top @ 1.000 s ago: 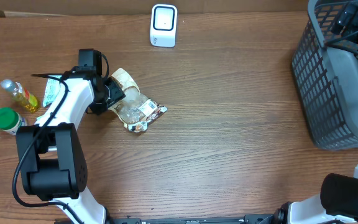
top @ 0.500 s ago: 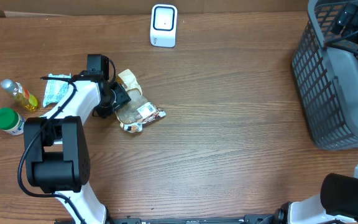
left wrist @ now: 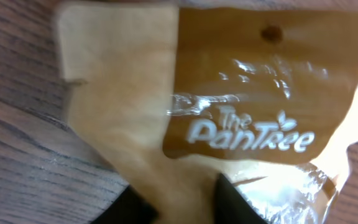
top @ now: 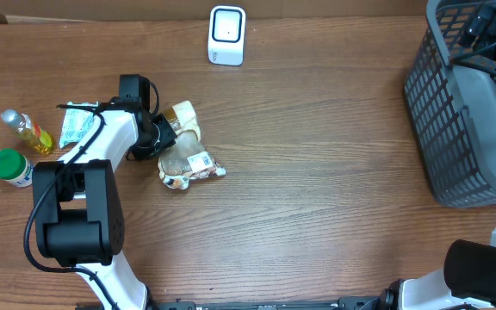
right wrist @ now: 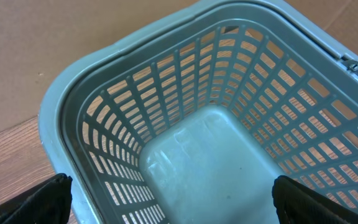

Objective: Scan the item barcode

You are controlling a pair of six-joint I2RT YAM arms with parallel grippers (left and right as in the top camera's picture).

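Wooden table (top: 317,198) fills my overhead view. Grey slatted basket (top: 455,112) sits at the far right edge, and the right arm is up over it. On the right wrist view I'm looking straight down into the basket, nothing inside it. The right gripper (right wrist: 179,205) is spread wide, one dark finger in each bottom corner of that view, holding nothing. The left arm (top: 102,146) reaches across the left side of the table, white links with a black base near the front edge. The left gripper (top: 164,138) is on the left end of the bag (top: 188,159). That bag is the item: a crinkly snack bag, tan and clear, lying flat on the table left of centre, its white label patch facing up toward the right end. On the left wrist view the bag (left wrist: 247,93) shows a brown panel reading "The PanTree", and the two dark fingers (left wrist: 235,199) stand close together at the bottom with the bag's pale edge filling the gap, so I call it still closing on the bag, not yet pinched. I can't make out a barcode. White scanner (top: 226,35) stands at the back edge, well apart from the bag. Green-lidded jar (top: 10,167), a teal-and-white packet (top: 77,123) and a small yellow bottle (top: 26,131) sit on the far left, the packet just beside the left arm.
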